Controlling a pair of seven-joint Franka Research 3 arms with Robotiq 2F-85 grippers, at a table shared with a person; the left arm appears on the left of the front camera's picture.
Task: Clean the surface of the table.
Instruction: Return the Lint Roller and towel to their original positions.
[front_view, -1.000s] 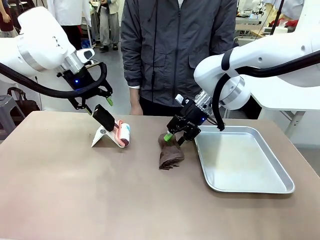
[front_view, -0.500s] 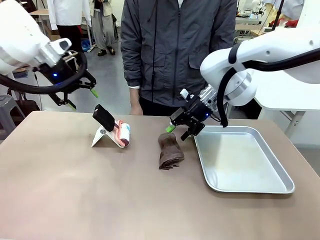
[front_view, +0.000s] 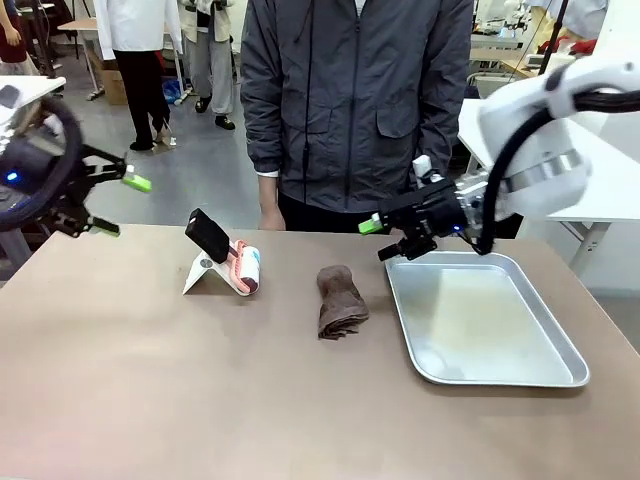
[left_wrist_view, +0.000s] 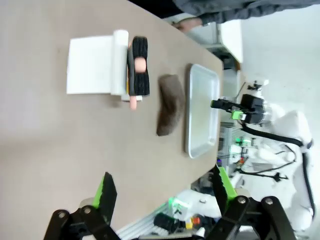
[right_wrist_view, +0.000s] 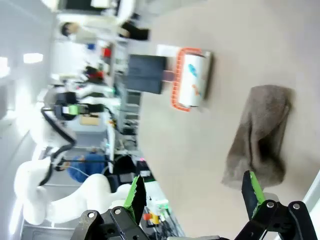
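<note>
While both arms hang raised above it, the brown bench (front_view: 200, 390) spans the foreground, carrying a lint roller (front_view: 245, 268) on a white stand, a crumpled brown cloth (front_view: 341, 300) and a metal tray (front_view: 480, 320). The left end effector (front_view: 110, 205) is spread wide and empty; the right end effector (front_view: 385, 238) is likewise released. A person in a dark jacket (front_view: 350, 100) stands at the far edge, with white tables behind.

The right gripper (right_wrist_view: 192, 197) has its green-padded fingers (right_wrist_view: 135, 194) spread wide, nothing between them. Beyond them, on the table (right_wrist_view: 240, 55), lie a crumpled brown cloth (right_wrist_view: 261, 134) and a lint roller (right_wrist_view: 191, 79) with a black handle, well apart.
</note>
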